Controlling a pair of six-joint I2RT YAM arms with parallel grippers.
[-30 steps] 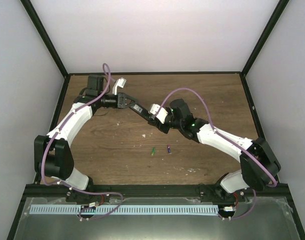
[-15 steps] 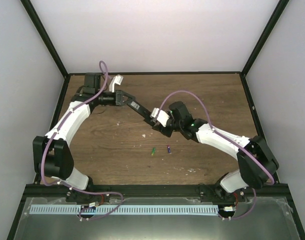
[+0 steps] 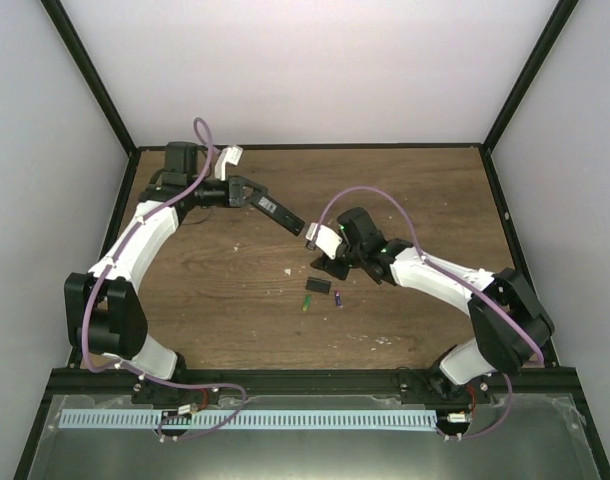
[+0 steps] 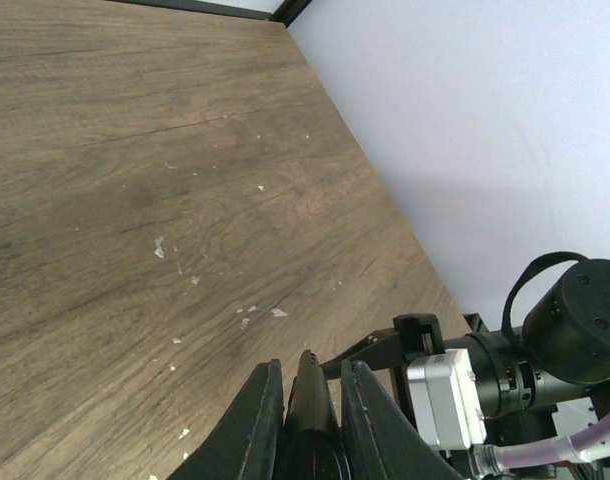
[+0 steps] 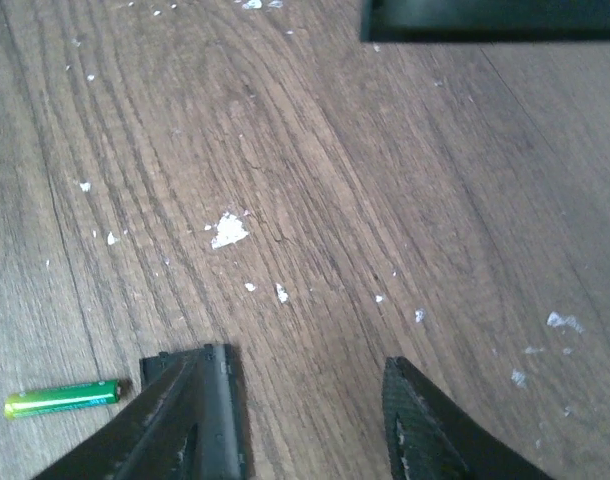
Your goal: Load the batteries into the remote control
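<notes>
Top external: L gripper [image 3: 263, 203] is clamping remote control [image 3: 288, 219], raised over table [image 3: 215, 290]. R gripper [image 3: 328, 266] is hanging w/ jaws part-open, empty. Green battery [image 3: 305, 302], purple battery [image 3: 339, 297] are lying near-centre, beside black cover piece [image 3: 318, 285].

Left arm [image 3: 148, 236] runs up the left side to the far-left corner, and there the wrist turns right, pointing in toward the middle. Left gripper [image 3: 261, 202] has its jaws pinched tight on the remote control [image 3: 288, 216], which pokes out past the fingertips to the right. Over on the other side, right arm [image 3: 440, 275] is folded at the elbow on the near right, forearm stretched left toward the centre. Right gripper [image 5: 303, 362] tilts downward, fingers [image 5: 200, 410] standing apart with nothing between them. The two grippers sit near each other mid-scene, not touching.
</notes>
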